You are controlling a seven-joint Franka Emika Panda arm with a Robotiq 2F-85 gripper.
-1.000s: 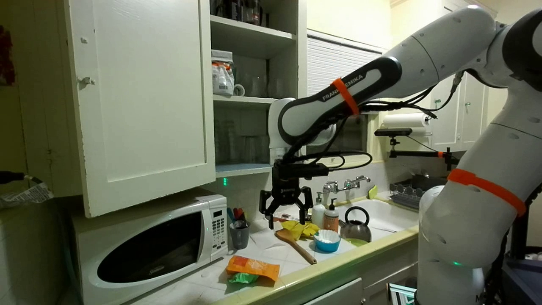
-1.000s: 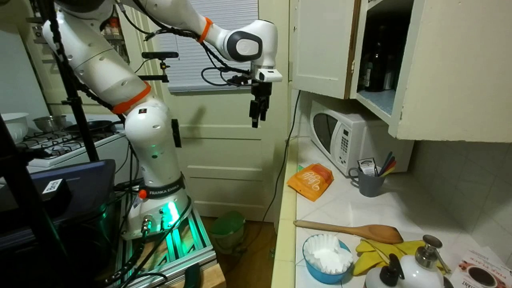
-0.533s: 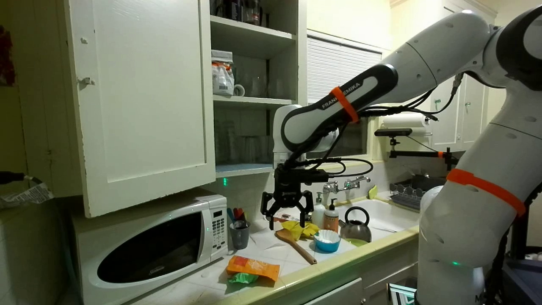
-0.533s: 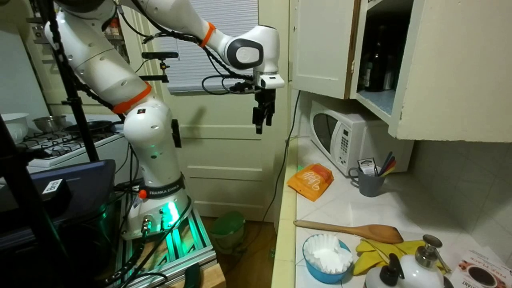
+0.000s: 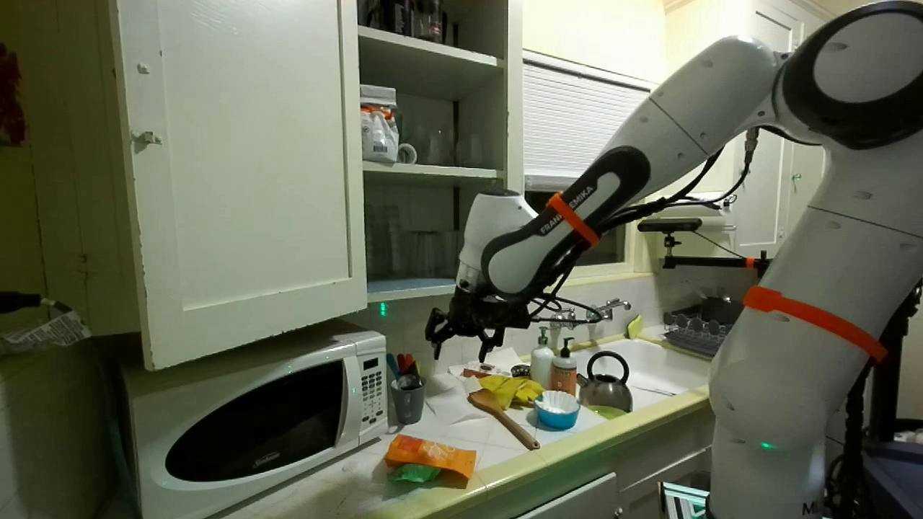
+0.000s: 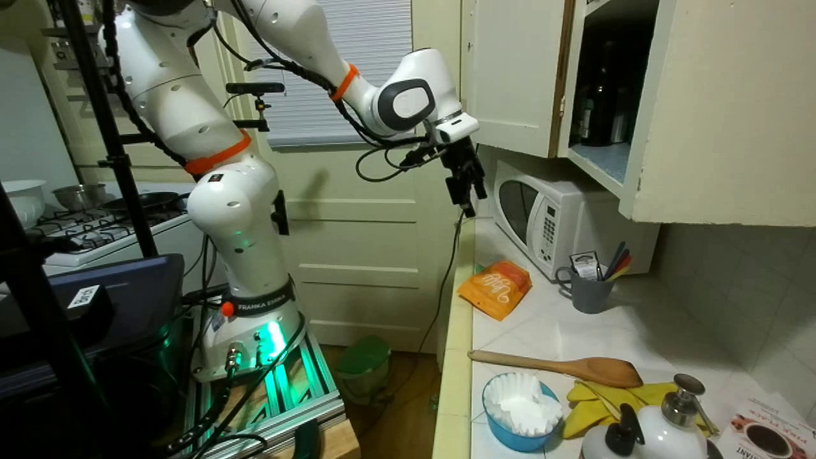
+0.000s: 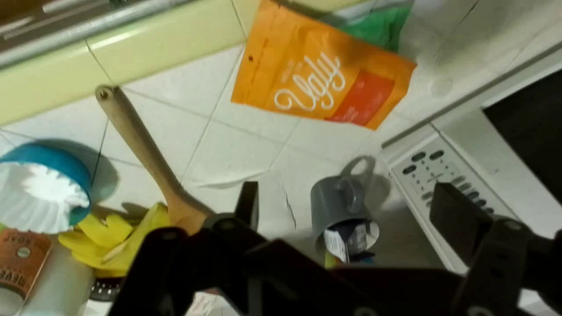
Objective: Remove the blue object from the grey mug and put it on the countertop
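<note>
Jaws spread, nothing between them, hanging tilted and higher than the tabletop (image 6: pixel 523 338), well apart from the grey mug (image 6: pixel 590 294). Blue object (image 6: pixel 616 257) stands tilted in that mug, top end poking past the rim, beside coloured sticks (image 6: pixel 619 274). My guess: thin plastic, light, stiff, slightly slick, not fragile. I'd pinch the exposed top, draw along its tilt.

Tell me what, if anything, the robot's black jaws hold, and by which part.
Nothing is held: the jaws stand open, and the grey cylindrical mug stands apart from them on the pale tiled countertop.
</note>
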